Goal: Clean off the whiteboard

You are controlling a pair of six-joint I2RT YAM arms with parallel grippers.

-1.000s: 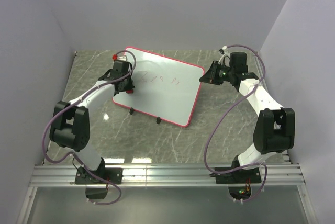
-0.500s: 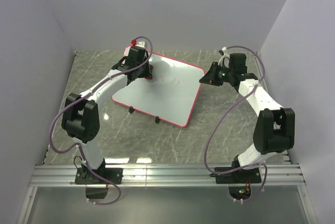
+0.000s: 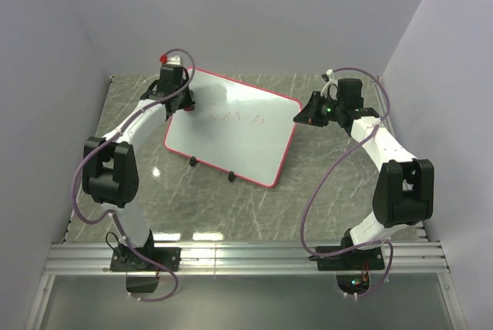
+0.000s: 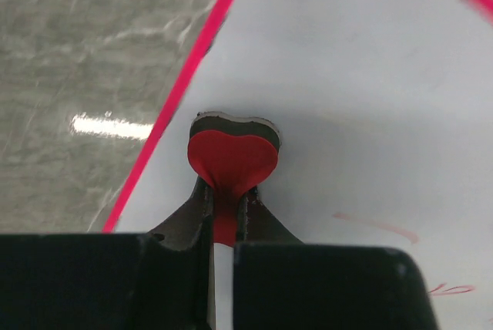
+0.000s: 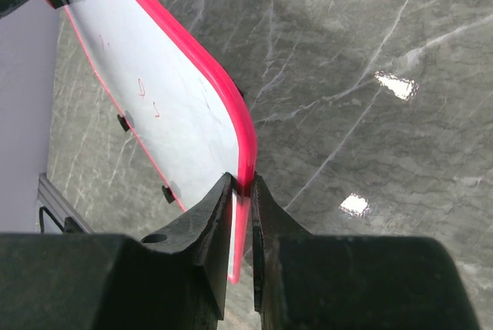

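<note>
The fingers of the left gripper (image 4: 223,208) are closed almost fully on the stem of a small heart-shaped red eraser (image 4: 232,157) with a dark grey backing. The eraser sits over the white surface close to the left frame edge; whether it presses on the surface or hangs just above it, I cannot tell. The fingers of the right gripper (image 5: 242,191) are pinched tight on the thin red frame, at the right side of the large flat white whiteboard (image 3: 231,136) with rounded corners.

The whiteboard is held up at a slant over the middle of the grey marble-patterned table (image 3: 339,191), turned at an angle, between the two arms. Small black clips (image 3: 192,163) sit on its near edge.

I judge that the whiteboard is light, thin and stiff, with a smooth face, so it would shift easily under a wiping stroke. The frame edge is the good place to hold it, as the right gripper does, well apart from the marks.

A few faint red scribbles (image 3: 236,117) remain near the middle. They are too small to read, and no brand or label is visible.
</note>
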